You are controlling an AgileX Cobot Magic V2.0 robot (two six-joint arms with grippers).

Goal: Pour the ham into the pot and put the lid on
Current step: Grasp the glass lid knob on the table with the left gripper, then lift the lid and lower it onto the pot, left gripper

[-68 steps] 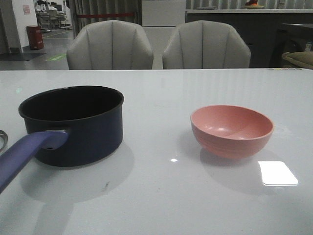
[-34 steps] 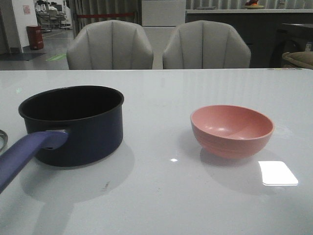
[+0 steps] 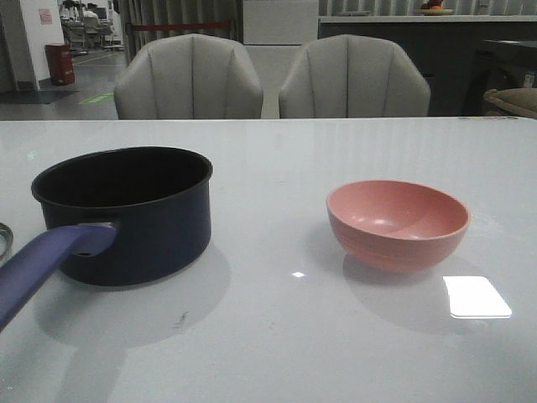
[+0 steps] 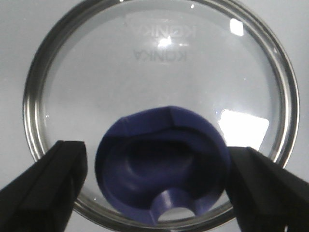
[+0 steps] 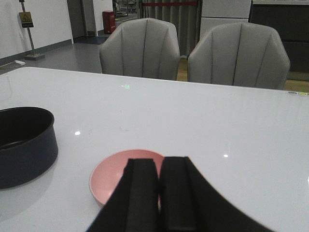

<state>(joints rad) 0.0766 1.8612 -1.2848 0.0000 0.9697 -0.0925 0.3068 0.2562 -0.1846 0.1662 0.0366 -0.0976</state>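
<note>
Pot [image 3: 134, 214] sitting upright on the surface [image 3: 277, 336] — dark navy, black inside, its purple-blue handle [image 3: 46, 260] pointing toward the camera and left. Left pincer [image 4: 154, 188] spreading wide over the lid [image 4: 159, 72] knob, holding nothing; right pincer [image 5: 159, 193] pressing closed — empty.

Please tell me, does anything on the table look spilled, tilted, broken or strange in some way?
Nothing stands out. The pot and the pink bowl stand upright and apart on the table, with no spill. The lid lies flat and looks intact under the open left tool. No ham is visible.
</note>
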